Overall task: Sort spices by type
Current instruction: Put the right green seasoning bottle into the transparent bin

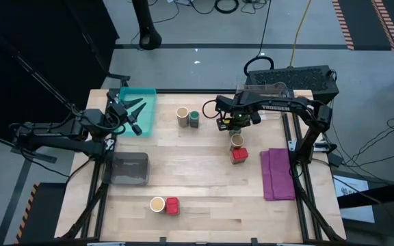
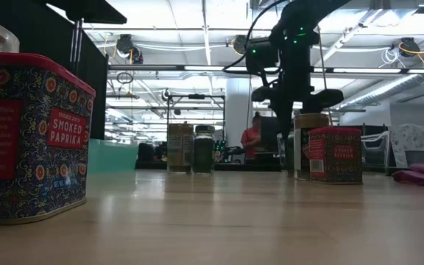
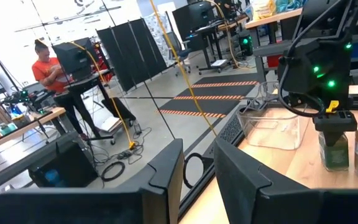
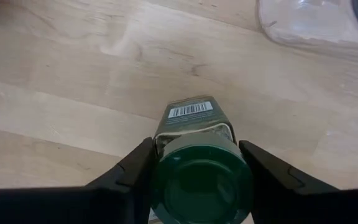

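Gripping a green-lidded jar [image 4: 201, 167] between its two fingers, the right gripper [image 1: 235, 121] sits at about one o'clock on the surface [image 1: 204, 184], so the step in hand looks like carrying this jar to its match. That match, the other green-lidded jar [image 1: 194, 119], stands at about twelve o'clock touching a tan jar [image 1: 182, 117]; the next move probably calls for a short carry toward eleven and a gentle upright set-down beside it without bumping the pair. Just below the gripper, a second tan jar [image 1: 237, 141] and a red tin [image 1: 239, 156] stand touching; a third tan jar [image 1: 157, 204] and another red tin [image 1: 172, 206] sit together at seven o'clock. The held jar is dark glass with squared shoulders, a barcode label and a round smooth lid; the red tins are blocky, patterned and printed "smoked paprika". The left gripper [image 1: 134, 113] waits over the teal tray [image 1: 146, 97] at ten o'clock, fingers spread apart. The wood is pale and smooth.
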Available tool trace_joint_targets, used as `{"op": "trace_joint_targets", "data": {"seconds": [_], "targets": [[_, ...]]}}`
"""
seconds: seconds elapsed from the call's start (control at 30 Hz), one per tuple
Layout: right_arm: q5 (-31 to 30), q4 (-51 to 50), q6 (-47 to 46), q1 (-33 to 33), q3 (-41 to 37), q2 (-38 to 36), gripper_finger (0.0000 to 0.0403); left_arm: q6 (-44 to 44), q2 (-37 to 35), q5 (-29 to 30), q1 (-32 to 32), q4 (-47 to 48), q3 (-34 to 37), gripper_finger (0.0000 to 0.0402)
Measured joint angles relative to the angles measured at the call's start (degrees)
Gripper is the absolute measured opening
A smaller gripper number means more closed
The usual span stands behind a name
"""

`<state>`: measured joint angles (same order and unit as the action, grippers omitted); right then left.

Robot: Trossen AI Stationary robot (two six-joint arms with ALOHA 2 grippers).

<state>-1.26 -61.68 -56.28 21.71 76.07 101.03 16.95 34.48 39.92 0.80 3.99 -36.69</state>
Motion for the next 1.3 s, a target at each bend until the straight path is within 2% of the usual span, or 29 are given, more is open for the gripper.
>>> {"op": "trace_joint_targets", "data": {"seconds": [0.27, 0.53, 1.03, 1.3], "targets": [[0.07, 2.00, 1.40, 0.00, 0.88, -0.09, 0.0171, 0.00, 0.00, 0.00, -0.01, 0.00, 0.02, 0.0097], [0.36, 7.53, 5.08, -1.66, 6.17, -0.13, 0.0171, -0.01, 0.00, 0.00, 0.00, -0.01, 0.02, 0.0097], [-0.58, 9.44, 12.92, -1.19, 13.89, -0.28, 0.0171, -0.02, 0.00, 0.00, -0.02, -0.38, 0.02, 0.0097], [-8.20, 13.65, 17.97, 1.36, 16.46, -0.33, 0.0171, -0.02, 0.00, 0.00, 0.00, -0.66, 0.02, 0.0097]]}}
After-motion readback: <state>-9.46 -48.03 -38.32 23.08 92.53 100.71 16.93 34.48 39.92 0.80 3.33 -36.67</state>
